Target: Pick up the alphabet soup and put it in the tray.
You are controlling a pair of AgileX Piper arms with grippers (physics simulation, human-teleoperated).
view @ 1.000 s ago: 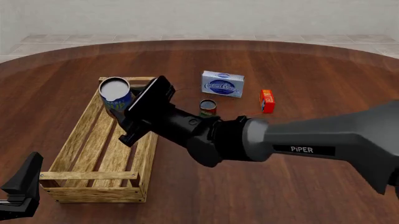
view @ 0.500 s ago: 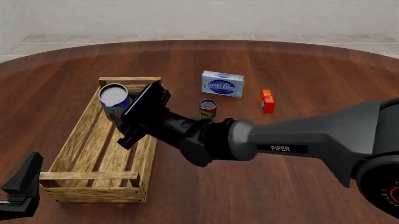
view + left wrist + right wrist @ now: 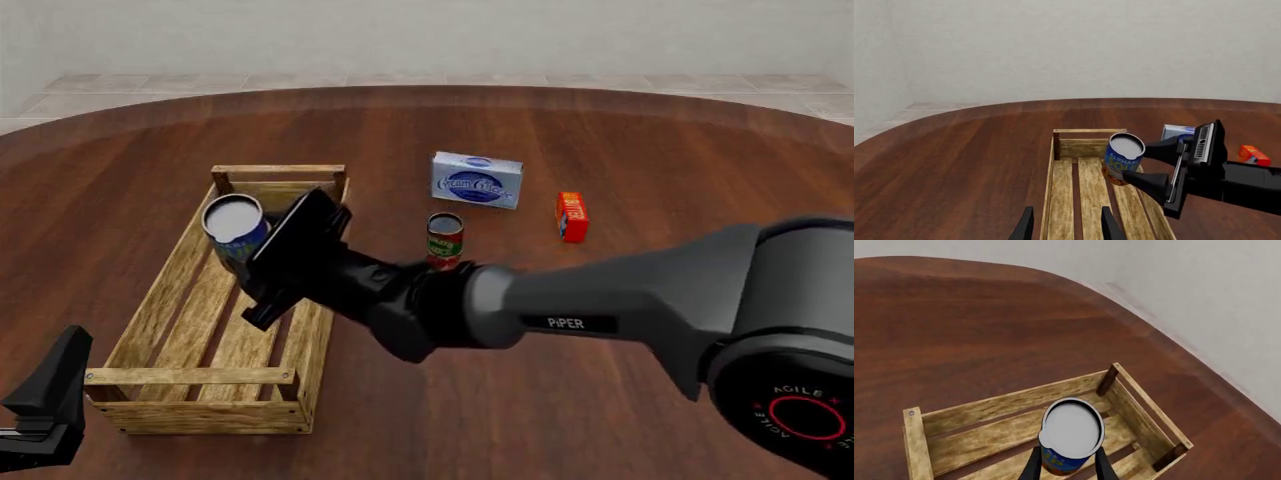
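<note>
The alphabet soup [image 3: 235, 228] hangs tilted inside the far half of the tray [image 3: 175, 300], above its slatted floor, clamped at the sides between the fingers [image 3: 1152, 151] of the right gripper [image 3: 262, 243]; the right wrist view shows its grey top [image 3: 1071, 429] between the two finger tips, over the slats. Nothing lies in the tray beneath it. On the counter [image 3: 534, 130] to the tray's right stand a red and green can [image 3: 445, 238], a blue and white box [image 3: 477, 180] behind it, and a small red box [image 3: 571, 217] further right, all well apart from the tray. The right arm [image 3: 587, 310] reaches across from the right, its wrist passing just in front of the red and green can. The left gripper [image 3: 47, 410] rests low near the tray's near left corner, its fingers [image 3: 1026, 225] apart and holding nothing. Compared with a second ago, the can has sunk lower and nearer, from over the far end rail into the tray.
</note>
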